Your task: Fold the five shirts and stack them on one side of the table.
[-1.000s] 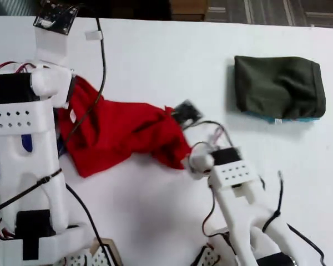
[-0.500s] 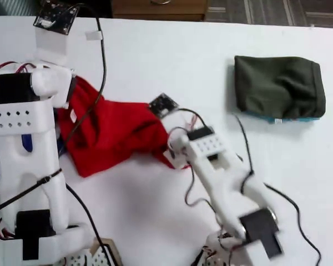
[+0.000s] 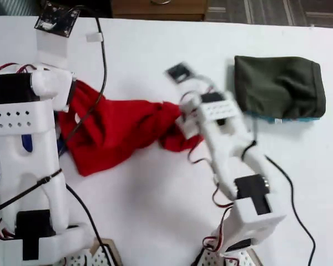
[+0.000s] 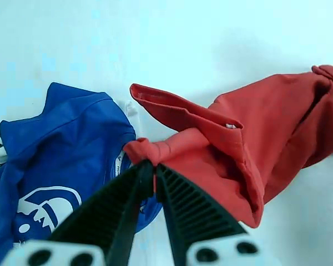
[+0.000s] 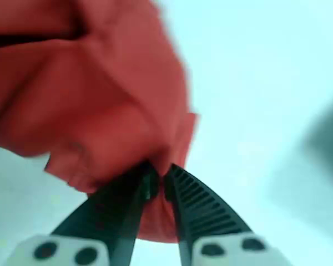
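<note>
Between its nearly closed jaws, our left tool (image 4: 150,169) pinches a bunched edge of the red shirt (image 4: 233,144), with the blue shirt (image 4: 55,160) just beside it. Our right tool (image 5: 159,176) clamps the red shirt's other end. Beyond it we see the folded green shirt (image 3: 278,86) on the tabletop (image 3: 155,210).

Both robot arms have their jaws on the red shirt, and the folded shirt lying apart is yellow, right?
Not yellow: the folded shirt lying apart is dark green, as the high view shows. Both pairs of jaws are indeed shut on the red shirt.
</note>
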Motion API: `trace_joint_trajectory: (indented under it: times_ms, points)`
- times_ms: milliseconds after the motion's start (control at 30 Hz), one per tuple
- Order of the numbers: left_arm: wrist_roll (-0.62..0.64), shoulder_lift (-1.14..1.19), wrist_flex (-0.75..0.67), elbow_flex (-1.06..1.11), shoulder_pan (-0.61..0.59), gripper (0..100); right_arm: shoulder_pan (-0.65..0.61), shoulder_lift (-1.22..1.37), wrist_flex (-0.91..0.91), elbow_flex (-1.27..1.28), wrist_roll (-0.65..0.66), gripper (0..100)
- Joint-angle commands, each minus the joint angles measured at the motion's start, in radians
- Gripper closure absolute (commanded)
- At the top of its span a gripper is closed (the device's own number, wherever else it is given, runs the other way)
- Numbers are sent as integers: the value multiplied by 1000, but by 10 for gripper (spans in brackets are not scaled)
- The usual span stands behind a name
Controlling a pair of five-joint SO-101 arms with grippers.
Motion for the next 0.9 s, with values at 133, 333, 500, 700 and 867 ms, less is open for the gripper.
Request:
trace_joint_trajectory:
  times_ms: [133, 333, 500, 700, 867]
  points:
    - [6, -15, 38, -97, 23, 975, 196, -191, 151, -361, 2, 978]
    - [8, -15, 153, -246, 100, 975, 252, -232, 257, -499, 2, 978]
    - [9, -15, 161, -262, 103, 975, 340, -252, 262, -620, 3, 978]
    - [86, -6, 123, -5, 103, 975, 361, -162, 229, -664, -2, 978]
    - [89, -6, -18, 308, 101, 975, 360, 12, 245, -667, -5, 974]
